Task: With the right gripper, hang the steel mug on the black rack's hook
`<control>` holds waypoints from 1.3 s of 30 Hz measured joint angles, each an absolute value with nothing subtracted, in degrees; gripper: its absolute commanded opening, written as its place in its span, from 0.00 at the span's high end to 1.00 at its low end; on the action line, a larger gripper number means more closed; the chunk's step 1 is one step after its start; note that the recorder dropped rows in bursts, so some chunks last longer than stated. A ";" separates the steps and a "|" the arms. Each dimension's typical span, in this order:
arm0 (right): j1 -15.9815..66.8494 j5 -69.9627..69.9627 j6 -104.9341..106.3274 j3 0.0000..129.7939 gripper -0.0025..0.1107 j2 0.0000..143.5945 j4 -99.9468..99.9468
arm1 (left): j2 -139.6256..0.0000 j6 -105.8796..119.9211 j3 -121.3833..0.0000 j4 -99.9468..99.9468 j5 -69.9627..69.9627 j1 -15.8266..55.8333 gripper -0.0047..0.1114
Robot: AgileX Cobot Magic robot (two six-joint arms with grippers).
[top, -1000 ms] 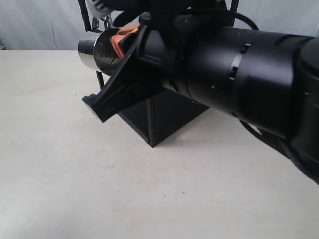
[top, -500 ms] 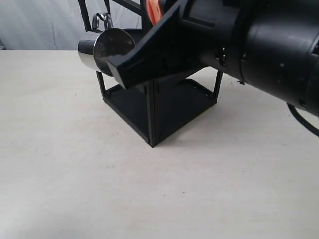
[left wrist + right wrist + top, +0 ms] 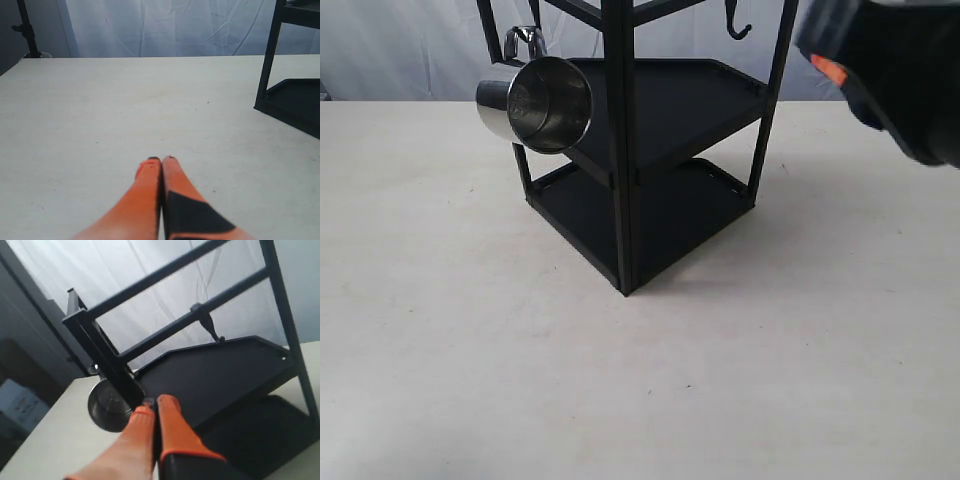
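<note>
The steel mug (image 3: 535,105) hangs tilted by its wire handle (image 3: 523,40) from the hook on a top bar of the black rack (image 3: 620,150), open mouth facing the camera. In the right wrist view the mug (image 3: 106,407) shows partly behind a rack post (image 3: 107,362). My right gripper (image 3: 152,403) is shut on nothing and stands apart from the mug. Its blurred black body (image 3: 895,70) fills the exterior view's upper right corner. My left gripper (image 3: 161,160) is shut and empty over bare table.
A free hook (image 3: 738,28) hangs from the rack's top bar on the right, also seen as a hook (image 3: 210,327) by the right wrist. The rack's two lipped trays (image 3: 720,75) are bare. The rack's foot (image 3: 295,100) stands right of the left gripper.
The right arm has drawn back from the mug, up and to the right. The mug stays hanging on the rack. The gripper's jaws have come together.
</note>
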State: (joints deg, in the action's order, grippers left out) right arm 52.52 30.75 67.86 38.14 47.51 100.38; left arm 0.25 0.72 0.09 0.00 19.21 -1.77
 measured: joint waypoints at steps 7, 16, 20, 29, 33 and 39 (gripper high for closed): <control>27.45 3.37 60.11 26.27 0.97 31.24 100.79 | 0.25 0.72 0.09 0.00 19.21 -1.77 0.96; 19.22 -0.61 63.53 23.33 0.97 21.20 99.69 | 0.25 0.72 0.09 0.00 19.21 -1.77 0.96; 19.09 -1.85 72.12 23.22 0.97 20.85 96.74 | 0.25 0.72 0.09 0.00 19.21 -1.77 0.96; 10.86 0.00 -0.58 9.28 0.97 11.39 28.03 | 0.25 0.72 0.09 0.00 19.21 -1.77 0.96; 10.60 0.00 -20.47 8.35 0.97 10.86 -0.95 | 0.25 0.72 0.09 0.00 19.21 -1.77 0.96; 10.60 -1.45 -22.36 2.63 0.97 10.86 -2.83 | 0.25 0.72 0.09 0.00 19.21 -1.77 0.96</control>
